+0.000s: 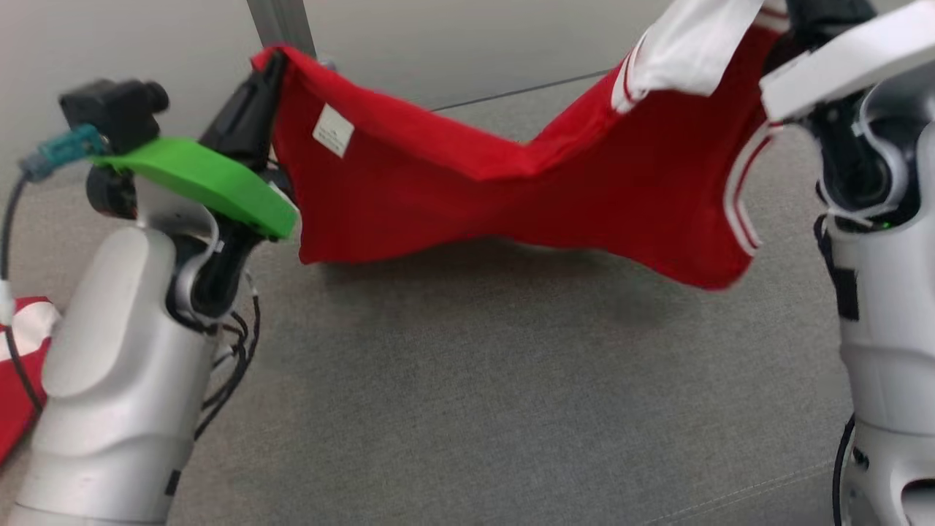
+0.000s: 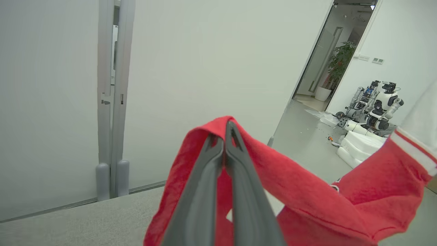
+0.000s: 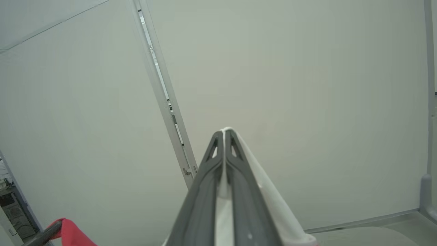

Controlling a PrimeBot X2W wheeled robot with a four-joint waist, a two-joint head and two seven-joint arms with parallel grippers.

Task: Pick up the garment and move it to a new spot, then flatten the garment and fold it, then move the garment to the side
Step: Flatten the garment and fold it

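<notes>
The garment [image 1: 511,183] is red with white sleeves and white stripe trim, and it hangs stretched between my two grippers above the grey table [image 1: 475,409]. My left gripper [image 1: 272,64] is shut on its red edge at the upper left; the left wrist view shows the fingers [image 2: 239,191] pinched together with red cloth [image 2: 307,198] draped over them. My right gripper [image 3: 225,132] is shut on a white part of the garment [image 3: 269,201]. In the head view that right end of the cloth [image 1: 687,44] rises to the top edge beside my right arm [image 1: 876,219].
Another red and white piece of cloth [image 1: 18,365] lies at the table's left edge behind my left arm. A pale wall with a metal post [image 1: 281,25] stands behind the table. Through a doorway the left wrist view shows another robot [image 2: 379,109] and white blocks on the floor.
</notes>
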